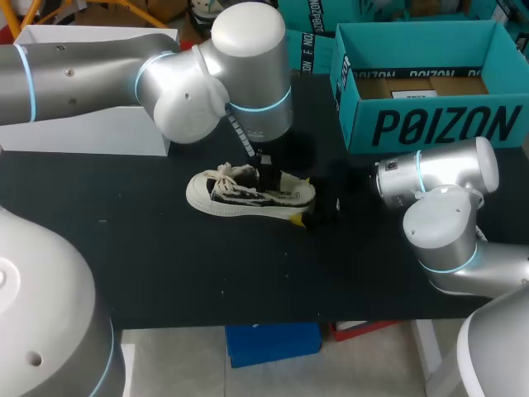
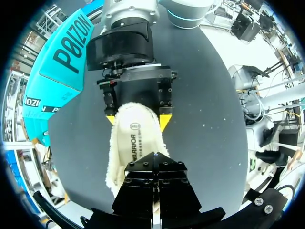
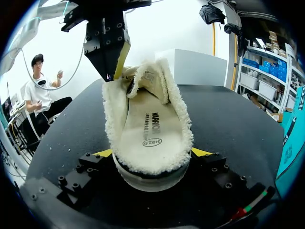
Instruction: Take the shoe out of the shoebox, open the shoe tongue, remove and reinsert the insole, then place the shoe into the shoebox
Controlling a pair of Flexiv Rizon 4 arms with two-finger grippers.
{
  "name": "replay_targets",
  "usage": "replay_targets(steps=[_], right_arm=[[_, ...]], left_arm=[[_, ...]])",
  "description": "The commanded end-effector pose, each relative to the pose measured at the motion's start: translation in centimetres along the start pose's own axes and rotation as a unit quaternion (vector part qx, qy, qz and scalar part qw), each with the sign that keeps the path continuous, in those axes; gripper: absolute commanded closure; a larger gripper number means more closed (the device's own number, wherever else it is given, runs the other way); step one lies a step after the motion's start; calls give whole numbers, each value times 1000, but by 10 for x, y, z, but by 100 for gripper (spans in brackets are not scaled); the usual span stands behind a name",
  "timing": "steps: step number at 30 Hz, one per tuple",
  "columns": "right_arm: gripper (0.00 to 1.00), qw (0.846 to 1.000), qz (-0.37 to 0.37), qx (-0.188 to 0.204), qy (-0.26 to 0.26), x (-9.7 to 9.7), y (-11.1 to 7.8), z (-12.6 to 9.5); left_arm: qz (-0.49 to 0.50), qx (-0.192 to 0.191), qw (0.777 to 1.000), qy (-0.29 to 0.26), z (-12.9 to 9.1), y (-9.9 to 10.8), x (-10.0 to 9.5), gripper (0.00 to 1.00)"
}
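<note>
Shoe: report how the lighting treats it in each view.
Head view: the pale shoe reads clearly against the black table, with bright highlights on the left arm above it. Left wrist view: the insole is evenly lit, no glare. Right wrist view: bright background behind, insole evenly lit too.

bold lettering on shoebox [image 1: 446, 124], logo on insole [image 3: 151, 129]

Bright, even overhead light. Matte black table [image 1: 165, 273] swallows shadows. White shoe [image 1: 252, 192] evenly lit. Soft highlight on left arm [image 1: 248, 33] shell, 12 o'clock in head view.
</note>
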State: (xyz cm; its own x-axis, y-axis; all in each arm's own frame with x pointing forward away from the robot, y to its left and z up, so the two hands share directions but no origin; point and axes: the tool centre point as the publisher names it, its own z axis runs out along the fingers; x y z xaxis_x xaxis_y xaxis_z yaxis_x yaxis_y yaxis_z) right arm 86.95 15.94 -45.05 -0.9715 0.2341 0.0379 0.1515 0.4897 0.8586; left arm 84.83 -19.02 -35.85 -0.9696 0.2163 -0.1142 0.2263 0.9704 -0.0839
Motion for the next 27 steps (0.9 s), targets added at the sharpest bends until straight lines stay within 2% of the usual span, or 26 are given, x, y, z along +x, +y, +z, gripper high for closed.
replay_targets(steps=[1,5,8,10,23,27], right_arm=[[100,1000,1,2,-1,-1,-3,7],[100,1000,1,2,-1,-1,-3,7],[100,1000,1,2,-1,-1,-3,7],[100,1000,1,2,-1,-1,-3,7],[100,1000,1,2,-1,-1,-3,7],[100,1000,1,2,-1,-1,-3,7]], left_arm=[[-5,-6,1000,24,-9,11,-25,100],[-4,-20,999,49,-22,22,-36,100],[9,-10,997,78,-25,25,-37,100],[24,-10,997,68,-25,24,-32,100],[24,-10,997,68,-25,24,-32,100],[15,9,993,120,-12,23,-37,100]])
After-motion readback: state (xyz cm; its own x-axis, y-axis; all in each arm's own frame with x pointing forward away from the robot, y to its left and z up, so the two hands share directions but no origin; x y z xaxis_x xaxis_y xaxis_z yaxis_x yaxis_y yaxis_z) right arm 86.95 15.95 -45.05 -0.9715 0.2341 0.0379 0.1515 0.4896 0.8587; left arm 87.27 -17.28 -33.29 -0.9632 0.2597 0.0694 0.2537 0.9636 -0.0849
